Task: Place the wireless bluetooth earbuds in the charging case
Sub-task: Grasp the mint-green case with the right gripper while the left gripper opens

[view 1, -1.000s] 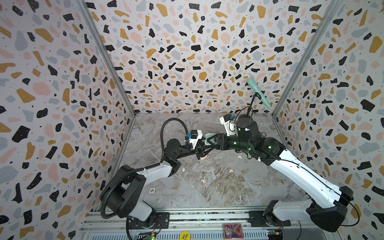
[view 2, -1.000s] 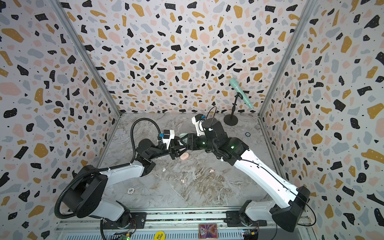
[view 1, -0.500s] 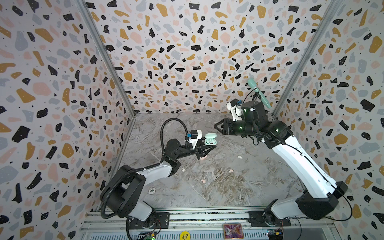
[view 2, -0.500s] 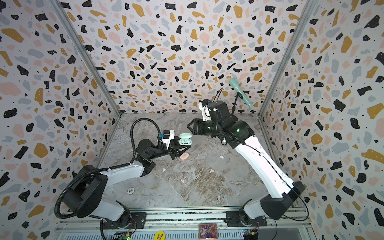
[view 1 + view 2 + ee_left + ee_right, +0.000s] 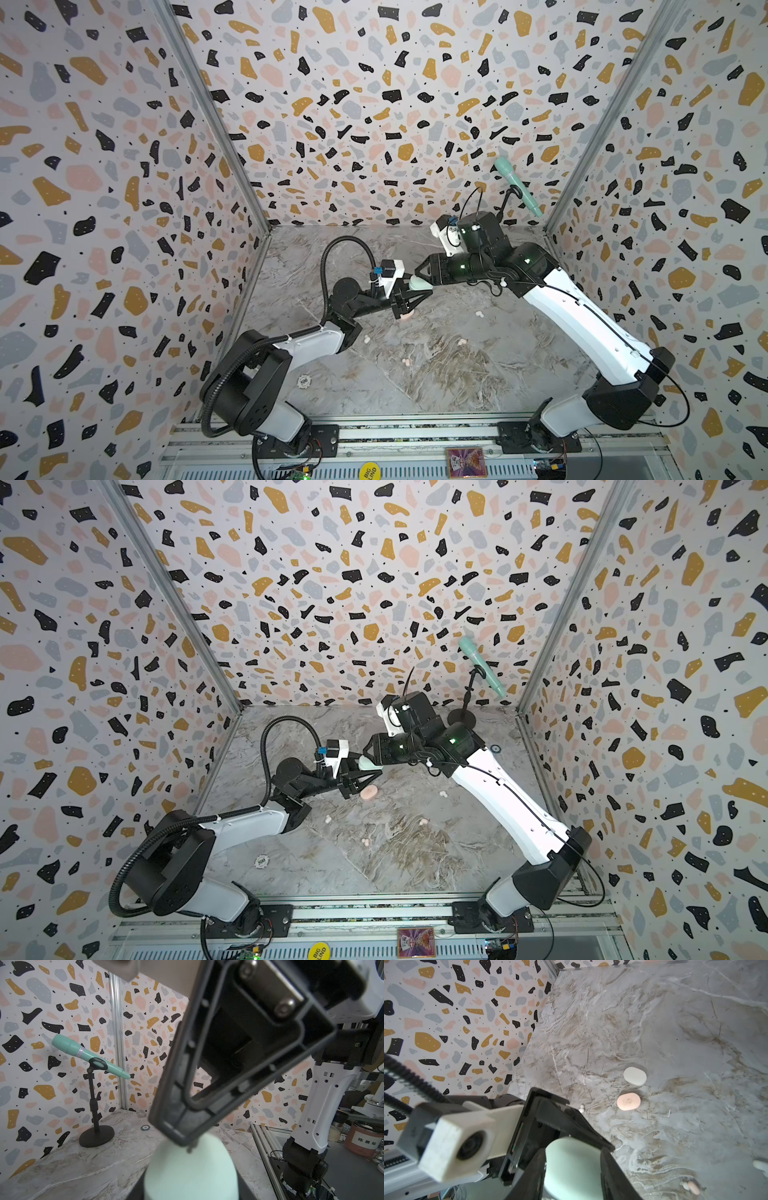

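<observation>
Light is judged bright, even and diffuse; its source cannot be placed. No hard glare is noted on the desk (image 5: 478, 386). A soft shadow is thrown on the wall behind the microphone stand (image 5: 93, 1101); a thin one is seen at the white case's (image 5: 634, 1076) edge. In both top views focus is held throughout, with wall patches stretched toward the corners. In the wrist views the mint case (image 5: 191, 1167) and the wrist camera housing (image 5: 452, 1142) are blurred; the stand is rendered sharp.
</observation>
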